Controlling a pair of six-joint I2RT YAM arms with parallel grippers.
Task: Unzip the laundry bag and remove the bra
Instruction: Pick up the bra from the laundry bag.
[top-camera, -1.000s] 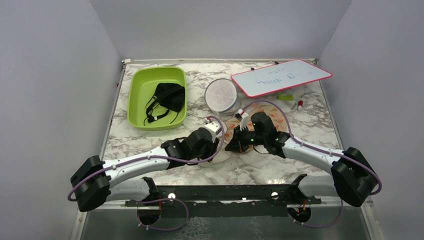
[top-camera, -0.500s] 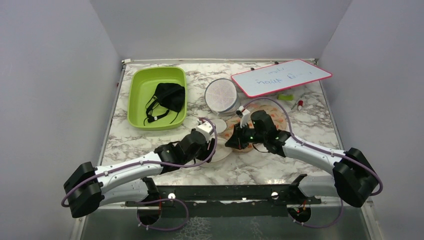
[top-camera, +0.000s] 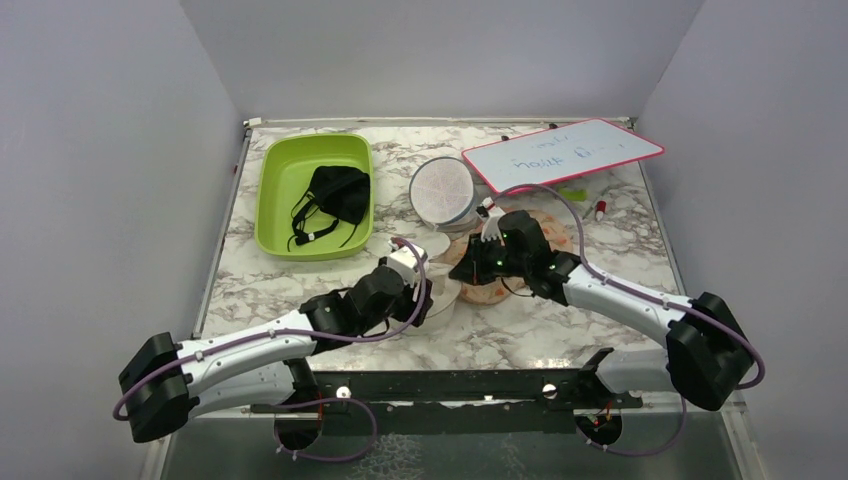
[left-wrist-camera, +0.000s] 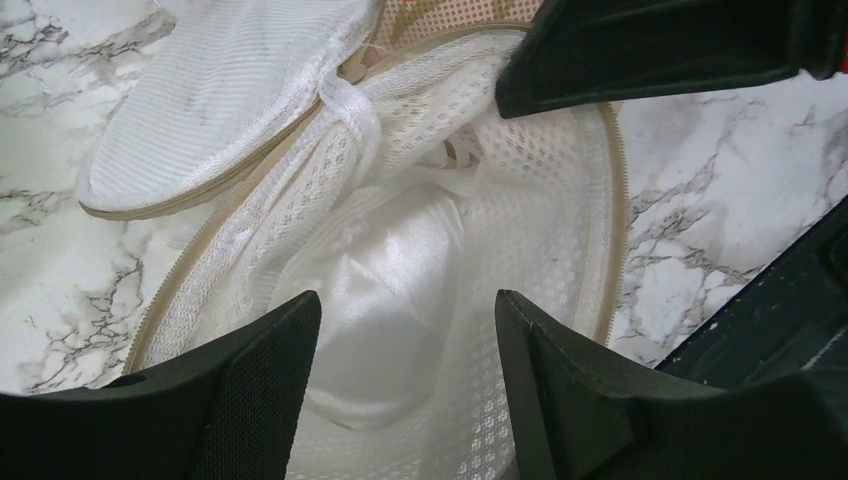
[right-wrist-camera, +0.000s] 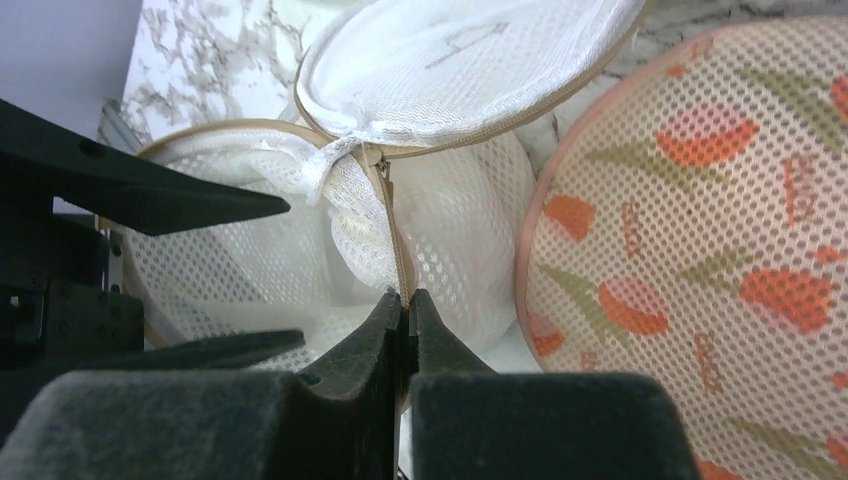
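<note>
The laundry bag (top-camera: 447, 293) lies unzipped between my grippers. Its lid (right-wrist-camera: 460, 50) with the small bra drawing is flipped back, and the white mesh inside (left-wrist-camera: 400, 260) shows no bra. My left gripper (left-wrist-camera: 408, 300) is open, with its fingertips just over the bag's open mouth; it also shows in the top view (top-camera: 425, 290). My right gripper (right-wrist-camera: 405, 298) is shut on the bag's tan zipper rim (right-wrist-camera: 395, 240), at the bag's right side in the top view (top-camera: 465, 272). The black bra (top-camera: 335, 195) lies in the green tray (top-camera: 275, 205) at the far left.
A second round white mesh pod (top-camera: 443, 190) with a plain gridded face stands behind the bag. The flat orange floral pouch (right-wrist-camera: 700, 250) lies under my right arm. A pink-edged whiteboard (top-camera: 560, 155) and small markers (top-camera: 598, 210) are at the far right.
My left arm has drawn back towards the near left, with its gripper still over the bag. My right gripper has shifted slightly farther away, still holding the rim.
</note>
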